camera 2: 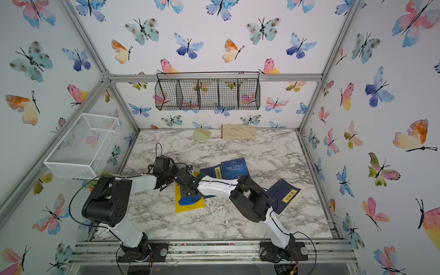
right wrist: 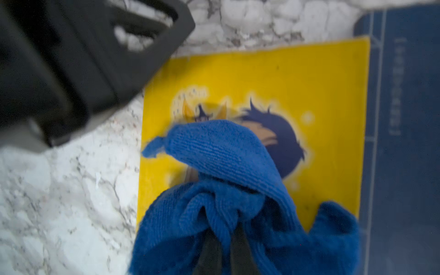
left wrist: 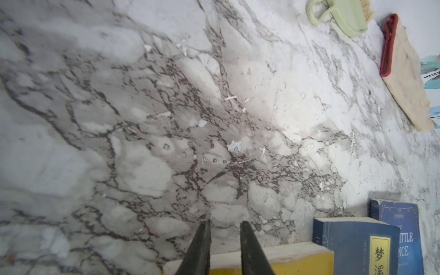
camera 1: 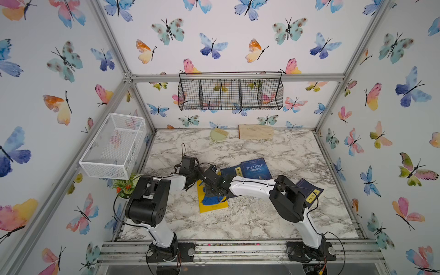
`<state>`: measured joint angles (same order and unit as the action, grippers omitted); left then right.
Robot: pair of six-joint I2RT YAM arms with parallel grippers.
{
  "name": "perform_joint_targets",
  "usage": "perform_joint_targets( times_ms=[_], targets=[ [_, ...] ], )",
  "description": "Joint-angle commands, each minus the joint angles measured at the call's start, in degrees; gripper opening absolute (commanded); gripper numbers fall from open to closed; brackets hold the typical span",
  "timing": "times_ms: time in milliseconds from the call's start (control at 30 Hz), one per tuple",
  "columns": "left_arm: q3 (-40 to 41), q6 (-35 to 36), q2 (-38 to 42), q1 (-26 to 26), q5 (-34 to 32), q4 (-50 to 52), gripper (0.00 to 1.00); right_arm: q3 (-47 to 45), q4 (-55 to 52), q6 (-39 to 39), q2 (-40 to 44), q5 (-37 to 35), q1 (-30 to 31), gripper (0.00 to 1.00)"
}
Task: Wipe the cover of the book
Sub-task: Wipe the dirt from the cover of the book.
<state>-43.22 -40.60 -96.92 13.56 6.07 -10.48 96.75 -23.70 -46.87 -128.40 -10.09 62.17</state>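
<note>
Book with yellow cover [right wrist: 309, 78], closed and lying flat near the middle of the marble table [camera 1: 262, 214], face up so that the whole cover is open to your wiping. Blue cloth [right wrist: 226, 154] lies bunched on the illustrated part of that cover, its folds spread over the half nearer your bases. Your right gripper [right wrist: 223, 235] is clamped together on a gathered ridge of the cloth, fingertips buried in the fabric. This hold likely gives you a soft pad to drag, not bare fingers on the print. Your left gripper [left wrist: 225, 228] reaches over the book's far edge, where the page block shows, its jaws a narrow gap apart with nothing between them. Whether it presses on the cover cannot be told, but the placement suits pinning the book against sliding under the stroke. Wiping appears under way, and the yellow margin toward the far edge lies clear of the cloth. Against one side of the yellow cover lies a dark blue book with a yellow label [left wrist: 357, 245], with The Little Prince [camera 1: 256, 169] just beyond it, so a wide stroke could nudge them. A third dark book [camera 1: 309, 189] sits partly under your right arm. Green brush [camera 1: 217, 135] and beige cloth [camera 1: 256, 131] rest apart at the back wall
</note>
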Motion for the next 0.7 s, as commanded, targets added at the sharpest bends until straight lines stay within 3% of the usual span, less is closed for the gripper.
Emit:
perform_joint_targets(
  times_ms=[0,133,300,400,533,667],
  targets=[
    [1.6,-0.4,-0.8,0.1,0.7,3.9,0.25,-0.1,-11.4,2.4,-9.4,-0.8,-4.7,0.01],
    [1.7,-0.3,-0.8,0.1,1.2,3.9,0.25,-2.7,-9.4,2.1,-7.9,1.8,-5.0,0.01],
    [1.7,-0.2,-0.9,0.2,1.2,3.9,0.25,-17.8,-3.4,-2.5,0.4,5.1,-1.2,0.01],
    [1.5,-0.3,-1.1,0.1,1.6,3.9,0.25,-22.3,-4.2,-4.6,3.9,4.4,2.1,0.01],
    [1.6,-0.3,-1.2,0.1,1.6,3.9,0.25,-22.6,-4.6,-4.9,5.3,4.0,3.2,0.01],
    [1.6,-0.3,-1.0,0.1,1.8,3.9,0.25,-13.4,-8.5,-1.4,-0.9,0.8,1.7,0.01]
  ],
)
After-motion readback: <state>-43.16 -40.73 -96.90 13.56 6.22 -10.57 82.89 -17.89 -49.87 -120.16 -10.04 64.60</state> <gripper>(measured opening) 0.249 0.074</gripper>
